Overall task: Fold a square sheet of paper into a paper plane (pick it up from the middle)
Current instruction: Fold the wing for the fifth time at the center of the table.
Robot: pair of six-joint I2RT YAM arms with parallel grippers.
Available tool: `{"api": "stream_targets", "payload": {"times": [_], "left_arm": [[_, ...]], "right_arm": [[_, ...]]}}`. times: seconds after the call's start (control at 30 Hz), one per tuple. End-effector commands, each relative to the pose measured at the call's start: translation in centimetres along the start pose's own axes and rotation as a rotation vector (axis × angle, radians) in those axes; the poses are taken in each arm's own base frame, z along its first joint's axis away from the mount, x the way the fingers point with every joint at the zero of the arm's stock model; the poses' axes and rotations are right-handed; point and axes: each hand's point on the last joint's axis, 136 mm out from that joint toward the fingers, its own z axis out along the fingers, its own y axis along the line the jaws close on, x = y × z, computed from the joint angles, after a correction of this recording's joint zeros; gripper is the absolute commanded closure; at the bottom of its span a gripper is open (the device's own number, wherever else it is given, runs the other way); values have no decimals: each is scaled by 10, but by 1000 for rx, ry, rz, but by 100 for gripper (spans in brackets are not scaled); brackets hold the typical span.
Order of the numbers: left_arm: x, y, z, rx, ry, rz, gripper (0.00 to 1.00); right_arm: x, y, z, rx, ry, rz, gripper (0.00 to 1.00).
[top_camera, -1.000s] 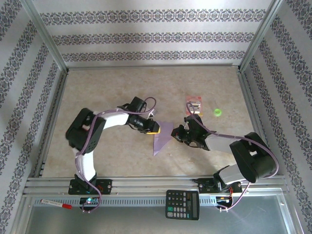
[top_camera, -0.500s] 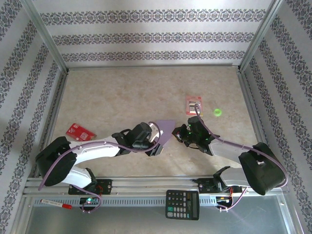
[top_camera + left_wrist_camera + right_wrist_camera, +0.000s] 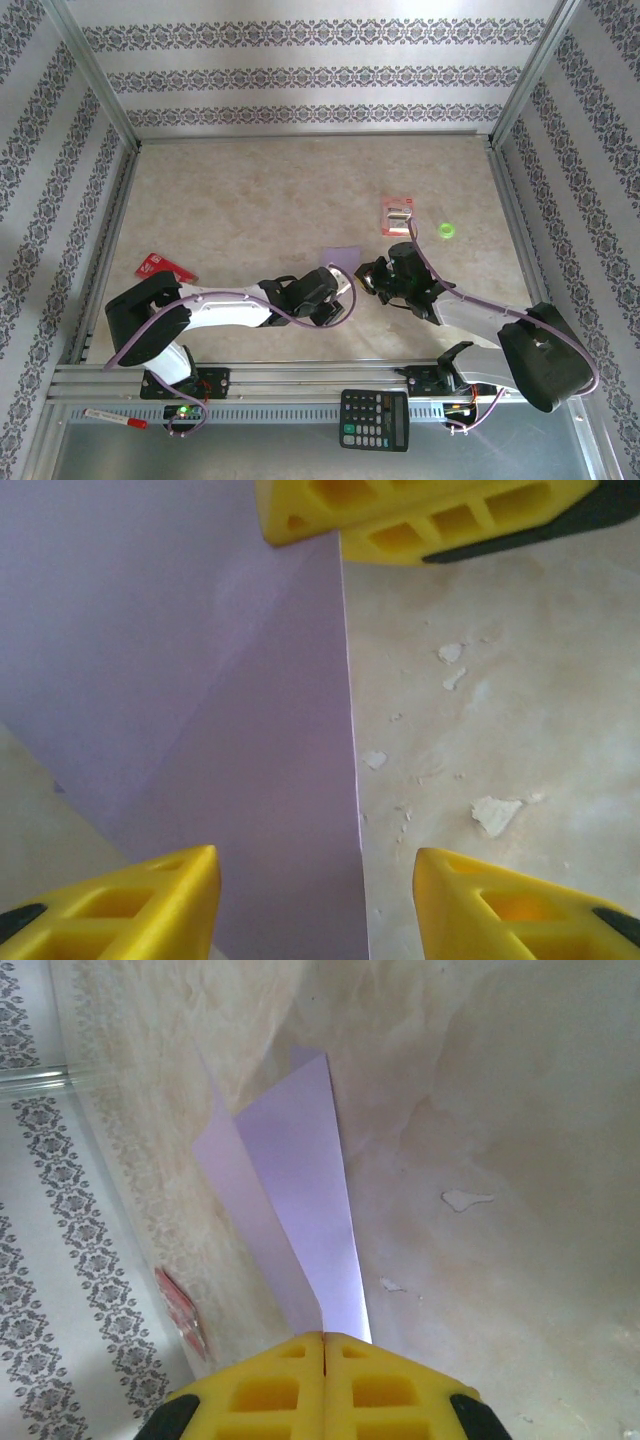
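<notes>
The right claw (image 3: 325, 1342) is clamped shut, its yellow fingers pressed together on the near end of the lavender sheet (image 3: 290, 1180). The paper runs out from that pinch as a long creased strip, with two flaps splaying apart toward the upper left of the wrist view. It seems to stand up off the counter (image 3: 500, 1110) rather than lie flat. I take that grip to be an anchor, pinning one end so the crease holds while the other arm works.

The left claw (image 3: 315, 870) stands open. Its two yellow fingers sit at the bottom of its own view with the sheet's straight edge running up between them, and neither pad seems to press the paper. It looks placed to take a fresh hold along the fold, not to carry anything.

From overhead the two claws meet just below the centre of the frame, with a small patch of lavender showing above them. The red-and-white packet (image 3: 398, 215) and green ring (image 3: 446, 231) lie well apart at upper right, a red packet (image 3: 165, 268) at left, and a calculator (image 3: 374, 418) at the bottom. There is no dart shape yet — by my reckoning the plane is some way off.
</notes>
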Motion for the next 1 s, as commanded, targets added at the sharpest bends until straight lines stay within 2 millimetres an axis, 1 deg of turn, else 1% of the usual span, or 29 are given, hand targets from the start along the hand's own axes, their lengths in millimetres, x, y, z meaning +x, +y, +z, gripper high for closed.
{"api": "stream_targets", "payload": {"times": [0.0,0.17,0.2,0.23,0.4,0.53,0.8,0.97], "left_arm": [[-9,8,2,-97,-17,61,45],[-10,13,8,-156,-10,72,45],[-10,13,9,-159,-10,71,46],[-10,13,9,-161,-10,68,48],[-8,13,12,-161,-8,62,59],[-6,13,13,-158,0,63,65],[-6,9,12,-133,6,64,73],[-2,4,14,-108,21,71,75]], "right_arm": [[0,3,-1,-18,-17,14,100],[2,4,0,-19,-13,13,100],[3,-4,1,-5,-12,17,100],[4,-11,2,9,-11,24,100],[5,-13,3,13,-5,24,100],[6,-14,4,17,-4,24,100],[6,-17,7,24,0,24,100],[5,-17,9,28,2,22,100]]}}
